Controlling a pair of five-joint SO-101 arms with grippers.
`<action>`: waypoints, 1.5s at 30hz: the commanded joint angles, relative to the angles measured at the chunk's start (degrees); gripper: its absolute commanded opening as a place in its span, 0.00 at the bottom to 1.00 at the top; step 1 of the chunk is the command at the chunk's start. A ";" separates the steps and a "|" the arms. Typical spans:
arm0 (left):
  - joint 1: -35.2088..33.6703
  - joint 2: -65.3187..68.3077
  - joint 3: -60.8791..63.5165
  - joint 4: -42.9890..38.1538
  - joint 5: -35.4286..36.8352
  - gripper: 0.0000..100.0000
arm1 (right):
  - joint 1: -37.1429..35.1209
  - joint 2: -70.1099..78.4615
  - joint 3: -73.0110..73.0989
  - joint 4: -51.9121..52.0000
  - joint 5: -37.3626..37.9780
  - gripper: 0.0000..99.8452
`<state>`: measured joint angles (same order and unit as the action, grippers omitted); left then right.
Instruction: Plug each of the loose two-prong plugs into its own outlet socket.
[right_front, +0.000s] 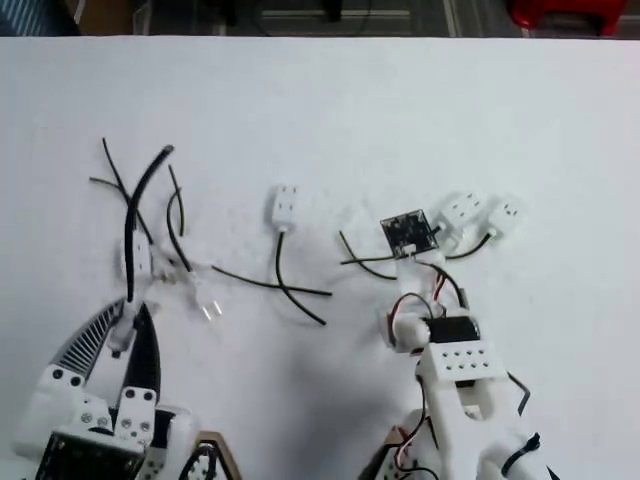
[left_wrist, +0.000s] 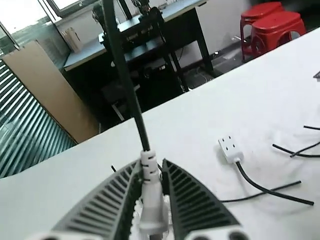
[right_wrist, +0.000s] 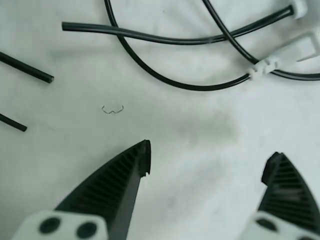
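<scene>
A white plug (left_wrist: 151, 202) with a ribbed collar and a thick black cord (left_wrist: 125, 70) sits clamped in the left claw (left_wrist: 150, 167), well to the left of the lone white socket (right_front: 286, 204) and nearer the arm bases. A second plug (right_front: 208, 308), prongs bare, lies on the tabletop (right_front: 400, 100) between that claw and the socket. The right claw (right_wrist: 210, 157) is spread wide, pointing down over thin black wires (right_wrist: 165, 40) to the right of the socket, holding nothing.
</scene>
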<state>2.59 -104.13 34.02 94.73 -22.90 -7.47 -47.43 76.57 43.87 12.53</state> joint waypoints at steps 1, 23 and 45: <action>0.40 -0.13 0.18 5.10 -0.53 0.03 | -0.31 0.22 -0.35 -0.75 -0.44 0.36; 0.40 -0.22 36.31 -41.14 65.67 0.02 | -0.31 0.22 -0.35 -0.75 -0.44 0.36; -0.04 -0.22 48.79 -64.97 90.20 0.03 | -17.10 0.13 -22.86 18.42 -0.53 0.36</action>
<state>2.59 -104.31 79.56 38.73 65.27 -20.31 -47.34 67.43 53.80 12.53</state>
